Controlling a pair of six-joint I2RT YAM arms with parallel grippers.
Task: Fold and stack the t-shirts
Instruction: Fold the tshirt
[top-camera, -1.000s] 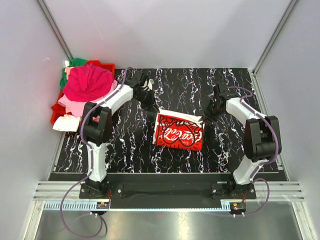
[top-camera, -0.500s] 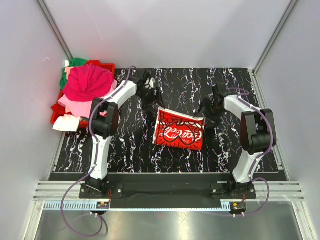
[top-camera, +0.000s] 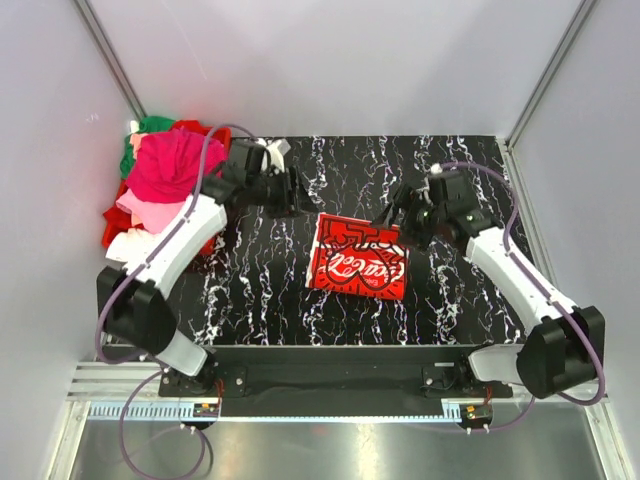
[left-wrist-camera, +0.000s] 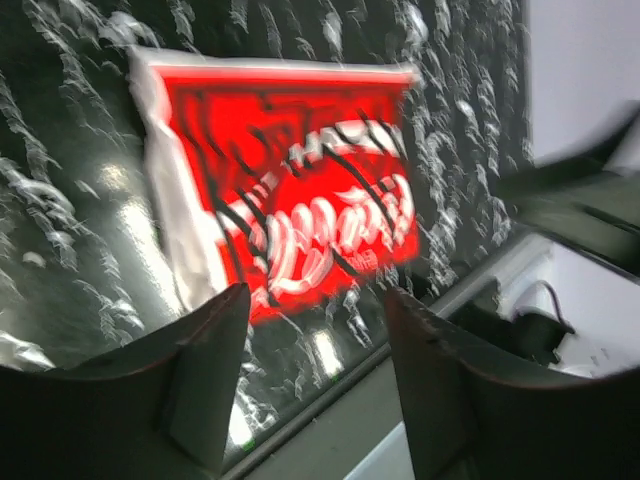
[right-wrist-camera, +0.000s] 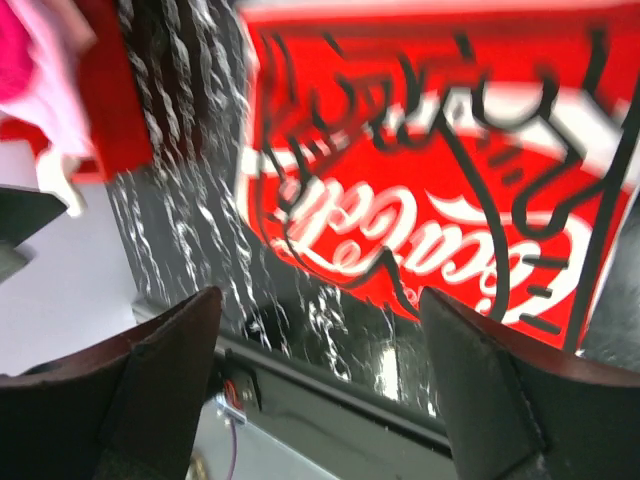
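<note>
A folded t-shirt (top-camera: 358, 257) lies flat in the middle of the black marbled table (top-camera: 250, 290), its red-and-white print facing up. It also fills the left wrist view (left-wrist-camera: 290, 190) and the right wrist view (right-wrist-camera: 440, 180). My left gripper (top-camera: 290, 190) hovers open off the shirt's far left corner, with nothing between its fingers (left-wrist-camera: 205, 370). My right gripper (top-camera: 396, 213) hovers open off the far right corner, also empty, fingers (right-wrist-camera: 480, 390) spread wide. More t-shirts, magenta (top-camera: 175, 165), pink, green and white, sit heaped at the far left.
The heap of shirts rests on a red plastic bin (top-camera: 112, 228) at the table's left edge; the bin (right-wrist-camera: 110, 90) also shows in the right wrist view. White walls close in the table on three sides. The arm bases and a metal rail (top-camera: 330, 385) run along the near edge.
Both grippers have opened and let go of the folded shirt's far edge. Both arms have drawn back and up from it. The shirt's far edge now lies flat.
</note>
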